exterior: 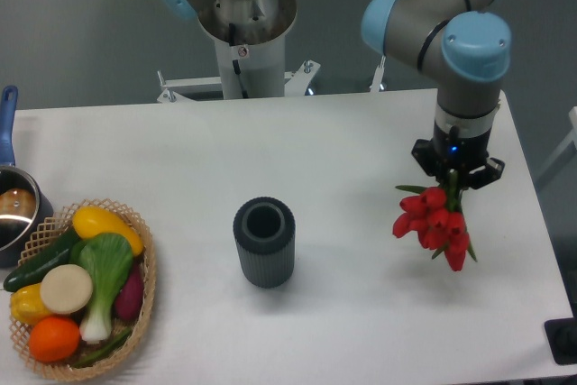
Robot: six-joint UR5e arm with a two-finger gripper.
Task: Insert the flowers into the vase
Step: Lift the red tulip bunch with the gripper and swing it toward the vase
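The flowers (436, 221), a bunch of red tulip buds with green leaves, hang from my gripper (455, 179) at the right side of the table. The gripper is shut on their stems and points down; the buds hang below it, tilted slightly left, and seem lifted above the tabletop. The vase (264, 242), a dark grey ribbed cylinder with an open round mouth, stands upright at the table's middle front, well to the left of the flowers. Its mouth is empty.
A wicker basket (144, 299) of vegetables and fruit sits at the front left. A steel pot (15, 214) with a blue handle is at the left edge. The robot base (243, 33) stands behind the table. A dark object (563, 342) sits at the right front corner.
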